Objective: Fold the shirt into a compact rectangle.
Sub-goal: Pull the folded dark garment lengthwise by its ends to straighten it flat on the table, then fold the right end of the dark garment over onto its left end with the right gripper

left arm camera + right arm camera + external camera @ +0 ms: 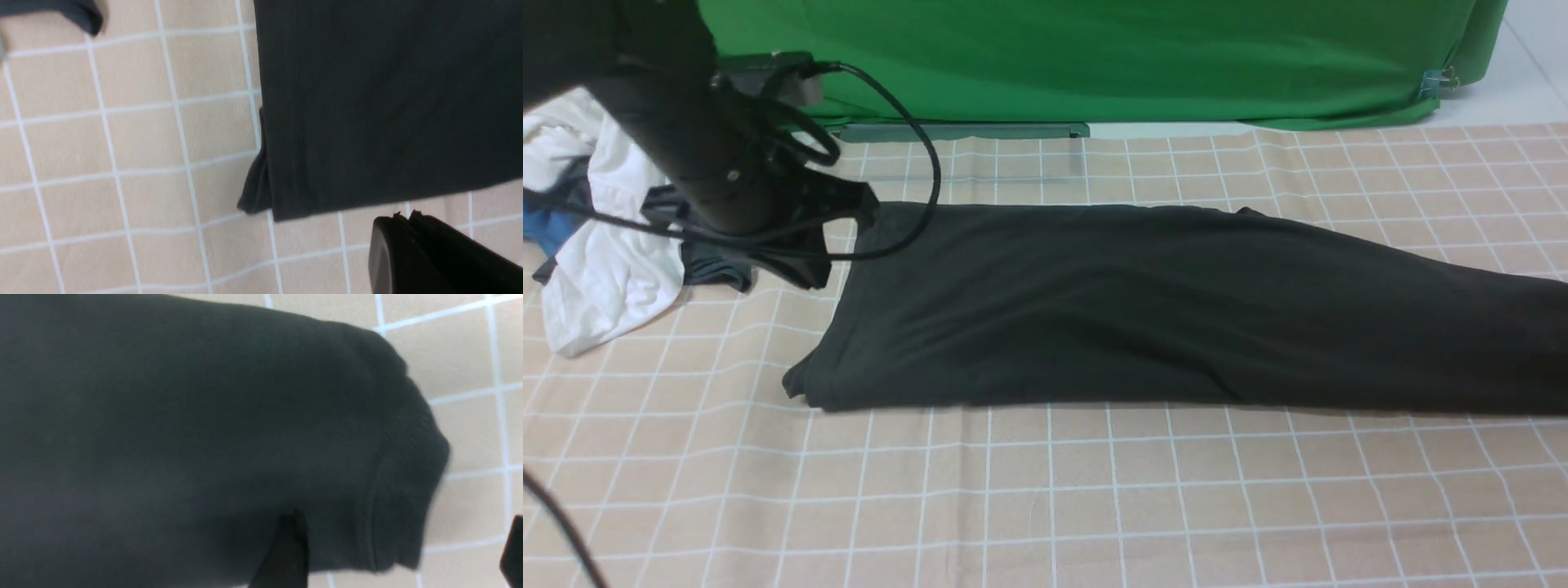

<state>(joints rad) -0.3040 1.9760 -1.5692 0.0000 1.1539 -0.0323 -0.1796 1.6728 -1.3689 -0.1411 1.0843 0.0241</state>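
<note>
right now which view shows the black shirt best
The front view: the black shirt lies as a long folded strip on the checked cloth, only its right end cut off. The left wrist view shows one corner; the right wrist view, one blurred end.

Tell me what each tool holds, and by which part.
Nothing is held. The left tool is shut and empty, beside a corner of the shirt; the right tool hangs open over one end of it, gripping nothing.
</note>
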